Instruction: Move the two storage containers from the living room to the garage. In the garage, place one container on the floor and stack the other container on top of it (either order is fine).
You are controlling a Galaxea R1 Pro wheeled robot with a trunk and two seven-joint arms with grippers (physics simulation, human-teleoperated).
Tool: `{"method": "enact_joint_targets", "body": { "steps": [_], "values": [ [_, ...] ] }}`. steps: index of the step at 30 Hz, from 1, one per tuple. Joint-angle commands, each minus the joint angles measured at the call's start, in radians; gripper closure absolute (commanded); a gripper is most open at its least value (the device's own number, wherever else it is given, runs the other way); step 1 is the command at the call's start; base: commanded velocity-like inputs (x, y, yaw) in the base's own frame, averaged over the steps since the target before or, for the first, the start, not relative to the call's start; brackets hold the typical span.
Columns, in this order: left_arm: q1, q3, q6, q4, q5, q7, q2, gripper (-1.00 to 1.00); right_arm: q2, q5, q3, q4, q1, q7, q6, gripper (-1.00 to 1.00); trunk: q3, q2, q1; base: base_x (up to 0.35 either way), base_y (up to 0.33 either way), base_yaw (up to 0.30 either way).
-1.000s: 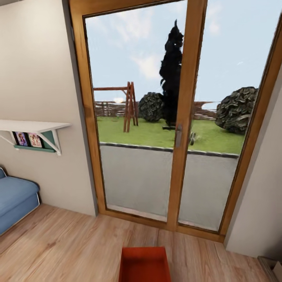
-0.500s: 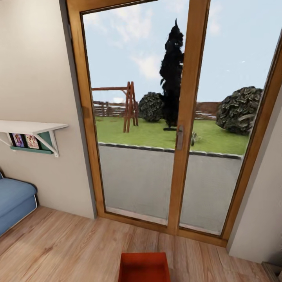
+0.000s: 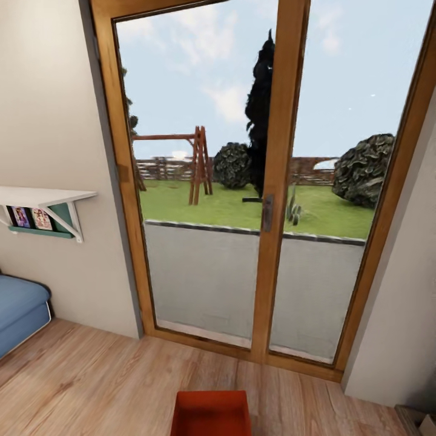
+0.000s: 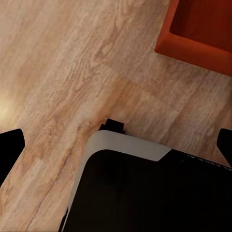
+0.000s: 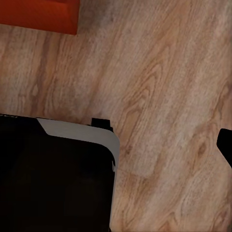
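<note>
Both my jaws are spread wide and hold nothing. On my left gripper (image 4: 116,145) I see just two dark fingertips (image 4: 10,147) far apart at the picture's edges. On my right gripper I see one dark fingertip (image 5: 225,144) at the edge, so I can't be sure how wide that one is.

My landmark is the glass door (image 3: 266,181). One red box (image 3: 211,413) sits on the wood floor (image 3: 91,381) in front of the door, near me. My left wrist camera sees a corner of the box (image 4: 200,26) close to my black and grey base (image 4: 145,188). My right wrist camera sees its edge (image 5: 38,14) too. A blue sofa (image 3: 21,312) is left of the door, under a white shelf (image 3: 42,197). Grass and a swing frame (image 3: 197,163) lie beyond the door.
</note>
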Motion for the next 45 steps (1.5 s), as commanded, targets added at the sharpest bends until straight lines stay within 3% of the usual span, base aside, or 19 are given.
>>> {"method": "enact_joint_targets", "body": {
  "steps": [1, 11, 15, 22, 45],
  "values": [
    [-0.001, -0.007, -0.003, 0.001, 0.007, 0.003, 0.000, -1.00, 0.000, -0.010, 0.009, 0.002, -0.001, -0.001, -0.005, -1.00, -0.002, -0.001, 0.000, 0.000, -0.011, 0.000],
    [-0.001, -0.007, -0.003, 0.001, 0.008, 0.004, 0.000, -1.00, 0.000, -0.010, 0.009, 0.002, -0.001, -0.001, -0.005, -1.00, -0.002, -0.001, 0.000, 0.000, 0.005, 0.000],
    [-0.001, -0.007, -0.003, 0.001, 0.046, 0.004, 0.001, -1.00, 0.000, -0.010, 0.009, 0.002, -0.001, -0.001, -0.005, -1.00, -0.002, -0.001, 0.000, 0.000, 0.038, 0.000],
    [-0.001, -0.007, -0.003, 0.001, 0.065, 0.004, 0.001, -1.00, 0.000, -0.010, 0.009, 0.002, -0.001, -0.001, -0.005, -1.00, -0.002, -0.001, 0.000, 0.000, 0.069, 0.000],
    [-0.001, -0.008, -0.004, 0.000, 0.067, 0.005, -0.001, -1.00, -0.006, -0.013, 0.009, 0.002, -0.001, 0.001, -0.005, -1.00, -0.002, -0.001, 0.000, 0.000, 0.015, 0.042]
  ]
}}
